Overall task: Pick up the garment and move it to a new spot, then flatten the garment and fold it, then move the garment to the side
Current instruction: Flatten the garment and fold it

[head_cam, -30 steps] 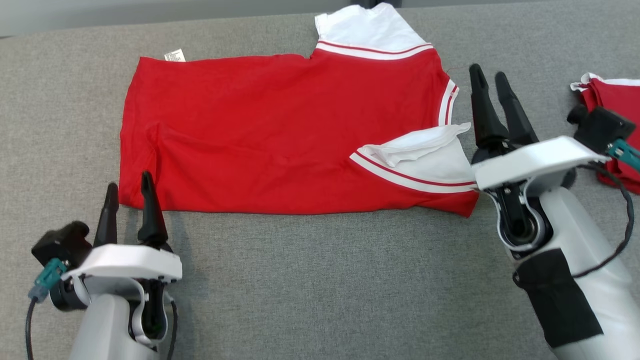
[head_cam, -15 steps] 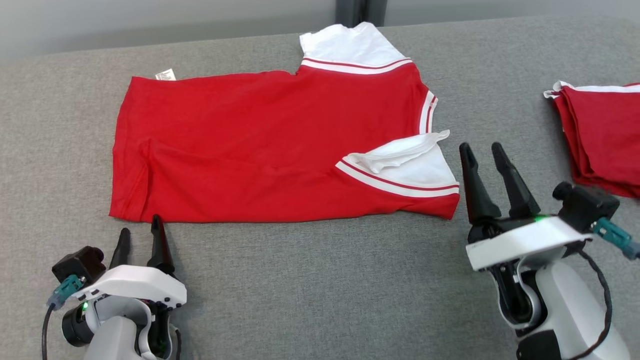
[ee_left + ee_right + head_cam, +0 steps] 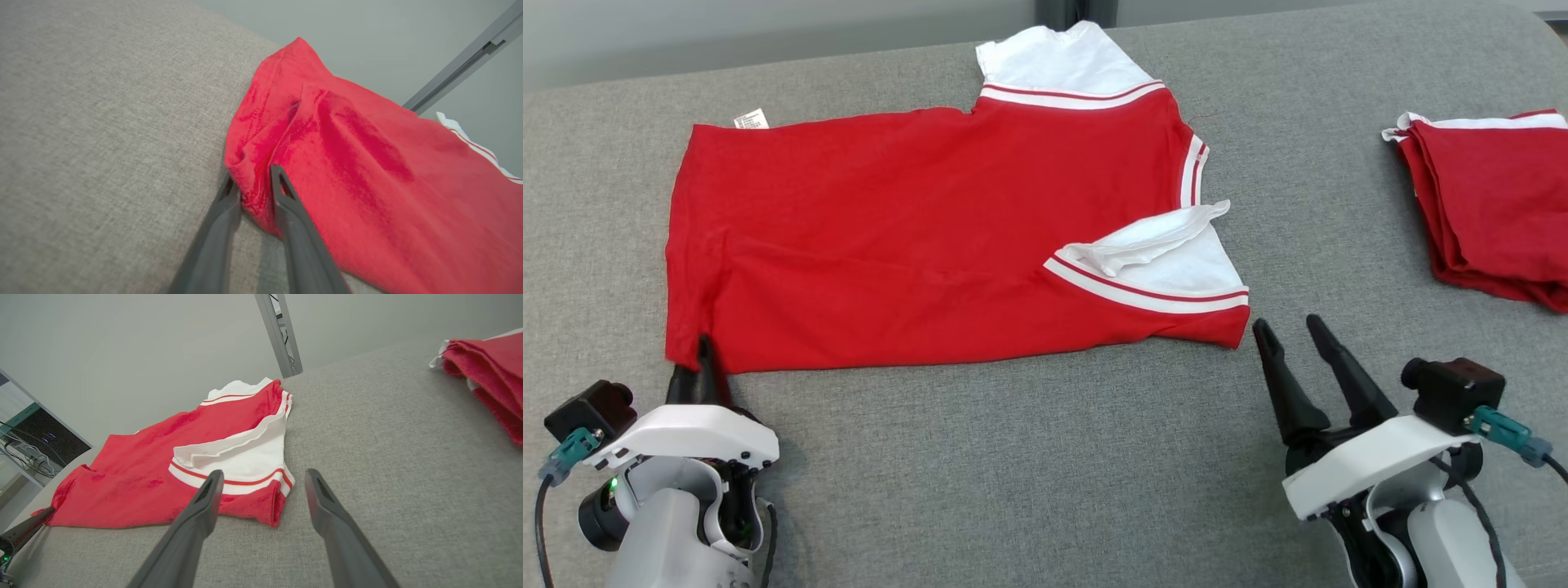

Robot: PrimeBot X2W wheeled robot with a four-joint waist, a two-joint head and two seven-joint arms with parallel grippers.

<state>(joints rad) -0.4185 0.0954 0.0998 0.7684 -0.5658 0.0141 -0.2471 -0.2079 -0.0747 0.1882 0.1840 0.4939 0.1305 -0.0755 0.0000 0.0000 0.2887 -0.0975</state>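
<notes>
Surface: grey woven fabric surface (image 3: 1013, 474), spread under the garment and reaching out past it on every side.
Garment: red cloth garment (image 3: 915, 237) with white, red-striped sleeves, lying flat; its near sleeve is folded back over the red body and its far sleeve sticks out from the far edge.
Stack: folded red and white cloth pile (image 3: 1494, 204), well apart from the garment, off its right end.
Right arm: pale forearm low, near the garment's right near corner; the right gripper (image 3: 1287, 322) points up and away just beside that corner, touching nothing, with its two dark fingers spread wide and nothing between them.
Left arm: pale wrist low, at the garment's left near corner; the left gripper (image 3: 251, 179) has its fingers drawn in on the hem, one on each side, and the bunched red cloth fills the gap.
Label: small white tag (image 3: 751, 119) at the garment's far left corner.
</notes>
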